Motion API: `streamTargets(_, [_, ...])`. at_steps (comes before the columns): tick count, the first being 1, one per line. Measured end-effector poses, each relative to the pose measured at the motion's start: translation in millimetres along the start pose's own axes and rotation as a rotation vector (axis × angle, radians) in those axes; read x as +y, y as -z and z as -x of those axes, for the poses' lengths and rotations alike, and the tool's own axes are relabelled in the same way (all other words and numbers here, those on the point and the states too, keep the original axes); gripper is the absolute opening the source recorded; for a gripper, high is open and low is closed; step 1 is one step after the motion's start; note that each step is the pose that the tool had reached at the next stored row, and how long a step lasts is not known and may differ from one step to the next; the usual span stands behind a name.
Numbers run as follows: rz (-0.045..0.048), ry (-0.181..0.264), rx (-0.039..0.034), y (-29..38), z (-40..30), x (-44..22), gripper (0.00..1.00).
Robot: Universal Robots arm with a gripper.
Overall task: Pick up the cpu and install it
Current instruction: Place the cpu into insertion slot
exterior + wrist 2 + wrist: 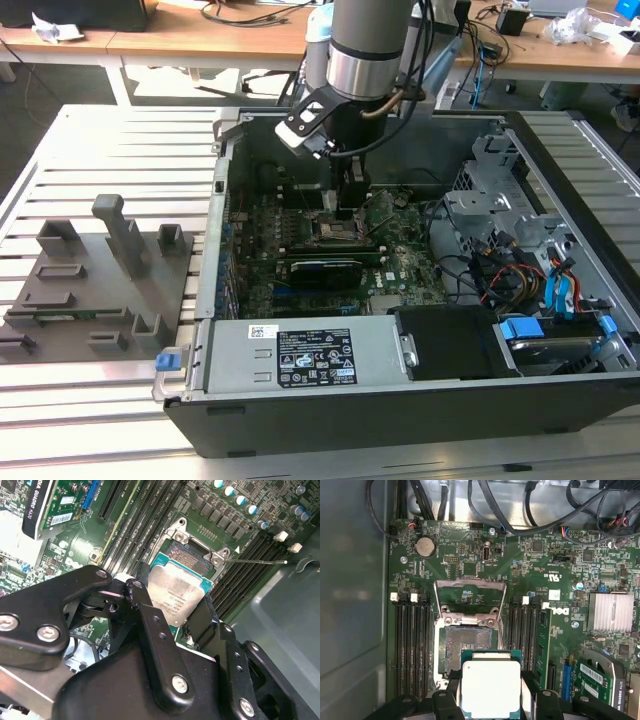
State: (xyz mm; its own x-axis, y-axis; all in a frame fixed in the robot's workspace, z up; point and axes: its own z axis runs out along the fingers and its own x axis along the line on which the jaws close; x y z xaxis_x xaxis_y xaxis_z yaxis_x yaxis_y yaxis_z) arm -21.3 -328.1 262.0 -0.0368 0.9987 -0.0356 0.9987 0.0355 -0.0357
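Tool (pixel 174 607) clamped on the cpu (pixel 491 687) by its edges, holding it level over the near edge of the open socket (pixel 467 645); beyond, the bracket (pixel 470 592) stands raised. Placement step in hand; seating likely demands square alignment and gentle lowering.

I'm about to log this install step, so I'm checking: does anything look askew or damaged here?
Nothing stands out. The tool grips the cpu squarely by the open socket, not yet seated; no damage shows.
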Motion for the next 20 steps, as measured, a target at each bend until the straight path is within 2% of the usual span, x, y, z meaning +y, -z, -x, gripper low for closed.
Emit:
streamTargets(7, [0.0, 0.0, -0.0001, -4.8, -0.2, 0.2, 0.55])
streamTargets(11, [0.0, 0.0, 0.0, -16.6, -0.7, 1.7, 0.55])
streamTargets(20, [0.0, 0.0, 0.0, -22.5, -0.9, 2.7, 0.55])
